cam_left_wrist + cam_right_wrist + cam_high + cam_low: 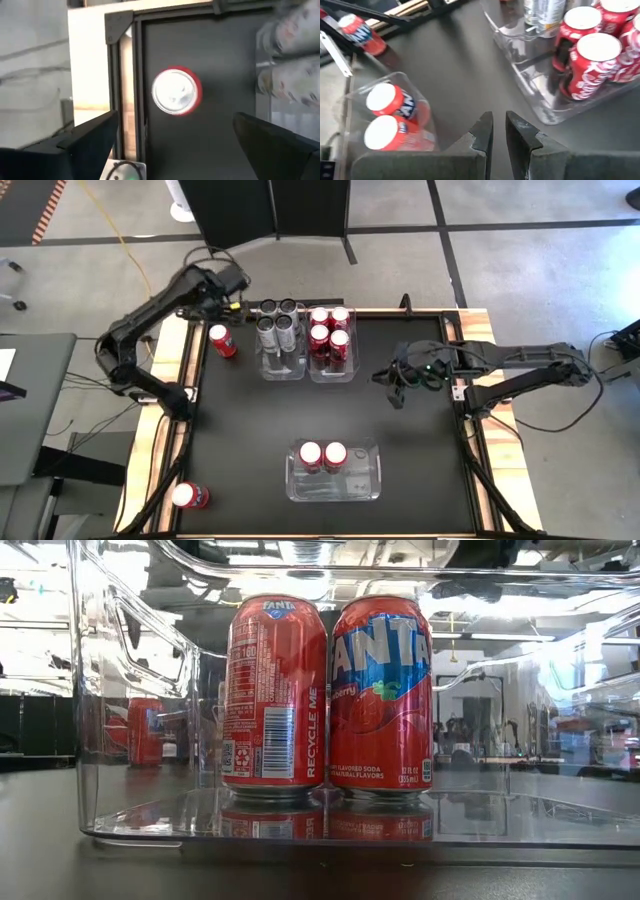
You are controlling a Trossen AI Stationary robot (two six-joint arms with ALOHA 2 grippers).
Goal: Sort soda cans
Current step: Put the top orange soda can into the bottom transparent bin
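- The left gripper (222,308) is hovering at the far left of the table, its fingers (90,137) spread wide and grasping nothing, right above a red can (222,341) that is standing alone on the mat
- The right gripper (392,385) is hanging over the bare mat right of centre, fingers nearly pinched together, empty
- 4 silver cans (277,322) are sitting in the far bin (283,370); 4 red cans (330,332) are filling the bin (335,372) just beside it
- 2 red Fanta cans (330,690) are standing in the near bin (360,482)
- 1 more red can (187,496) is standing at the near left edge
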